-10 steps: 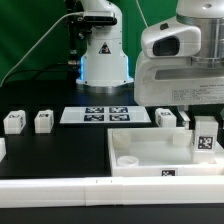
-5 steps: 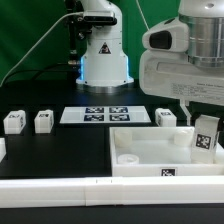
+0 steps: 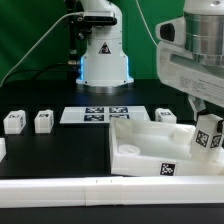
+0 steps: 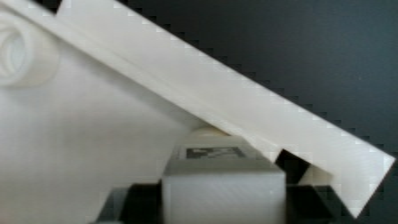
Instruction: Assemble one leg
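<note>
My gripper [image 3: 208, 118] is shut on a leg [image 3: 209, 137], a small white block with a black-and-white tag, held tilted at the right corner of the large white tray piece [image 3: 140, 152]. The tray sits skewed on the black table. In the wrist view the leg [image 4: 222, 180] fills the gap between my dark fingers [image 4: 143, 203], its tag facing the tray's slanted wall [image 4: 196, 85]; the gripper [image 4: 226, 205] is closed on it. Whether the leg's lower end touches the tray is hidden.
Three more legs lie on the table: two at the exterior view's left [image 3: 13, 121] [image 3: 43, 121], one behind the tray [image 3: 167, 117]. The marker board [image 3: 104, 114] lies at the middle back. A long white border bar [image 3: 90, 190] runs along the front. The arm's base [image 3: 103, 55] stands behind.
My gripper and the leg have moved towards the exterior view's right and tilted. The tray has turned and shifted with them, and now sits skewed.
</note>
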Robot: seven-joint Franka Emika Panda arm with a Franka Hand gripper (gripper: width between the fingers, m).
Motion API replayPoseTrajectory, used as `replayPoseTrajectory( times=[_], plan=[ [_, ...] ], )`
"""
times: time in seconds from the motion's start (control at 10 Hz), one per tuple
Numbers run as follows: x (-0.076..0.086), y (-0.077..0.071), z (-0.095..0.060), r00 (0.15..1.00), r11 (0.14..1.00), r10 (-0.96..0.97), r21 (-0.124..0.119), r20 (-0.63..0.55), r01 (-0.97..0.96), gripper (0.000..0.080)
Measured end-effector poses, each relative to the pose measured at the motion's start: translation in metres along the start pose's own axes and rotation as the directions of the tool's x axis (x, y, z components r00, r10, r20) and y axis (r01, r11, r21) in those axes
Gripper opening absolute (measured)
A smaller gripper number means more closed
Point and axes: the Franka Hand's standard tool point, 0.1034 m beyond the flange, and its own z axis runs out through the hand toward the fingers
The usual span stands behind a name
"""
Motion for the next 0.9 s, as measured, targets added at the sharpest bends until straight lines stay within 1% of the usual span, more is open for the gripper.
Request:
replayPoseTrajectory(
  times=[0.2, 0.3, 0.4, 0.6, 0.7, 0.8, 0.9],
  plan=[
    [-0.004, -0.0019, -0.0002, 0.986, 0.986, 0.168, 0.004, -0.006, -0.168, 0.0294],
    [-0.0047, -0.0037, -0.0008, 0.955, 0.955, 0.296, 0.012, 0.003, -0.296, 0.0294],
    [-0.0046, -0.0044, -0.001, 0.947, 0.947, 0.322, 0.015, 0.002, -0.322, 0.0294],
    [-0.0083, -0.0079, -0.0012, 0.876, 0.876, 0.482, 0.031, 0.005, -0.482, 0.0294],
    [-0.0091, -0.0092, -0.0011, 0.85, 0.85, 0.526, 0.037, 0.009, -0.526, 0.0294],
    [-0.0103, -0.0097, -0.0009, 0.83, 0.83, 0.557, 0.033, 0.025, -0.557, 0.0294],
    [-0.0104, -0.0098, -0.0009, 0.841, 0.84, 0.541, 0.034, 0.025, -0.542, 0.0294]
  ],
)
